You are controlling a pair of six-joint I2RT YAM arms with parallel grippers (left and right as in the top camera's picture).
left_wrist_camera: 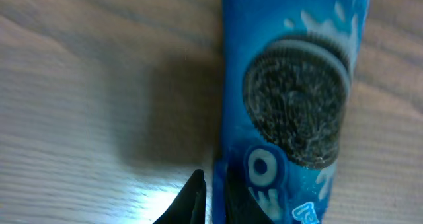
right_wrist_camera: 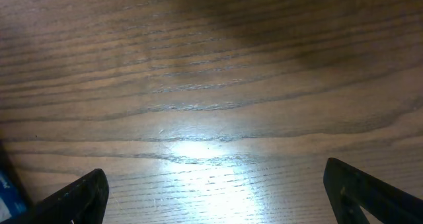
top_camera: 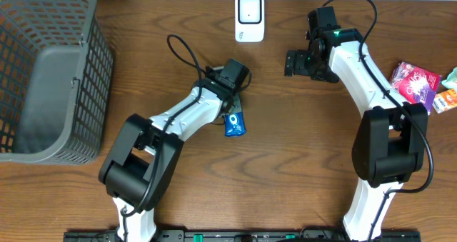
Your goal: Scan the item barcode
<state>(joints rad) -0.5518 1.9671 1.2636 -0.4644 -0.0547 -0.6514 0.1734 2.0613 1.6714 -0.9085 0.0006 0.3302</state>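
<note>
A blue cookie packet (top_camera: 235, 123) was held tilted over the wooden table (top_camera: 285, 170), on the robot's side of the white scanner (top_camera: 249, 17), almost straight in line with it and well apart from it. The left gripper (left_wrist_camera: 211, 199) had its 2 fingers drawn narrow, pinching the long edge of the packet near its middle. The right gripper (top_camera: 293, 62) hung over bare wood just right of the scanner and slightly nearer the robot, its jaws spread wide with nothing between them. A grey mesh basket (top_camera: 93, 78) stood far to the left of the scanner. Far to the scanner's right, a pink packet (top_camera: 415, 81) and other snack packs (top_camera: 444, 101) lay at the table's edge.
</note>
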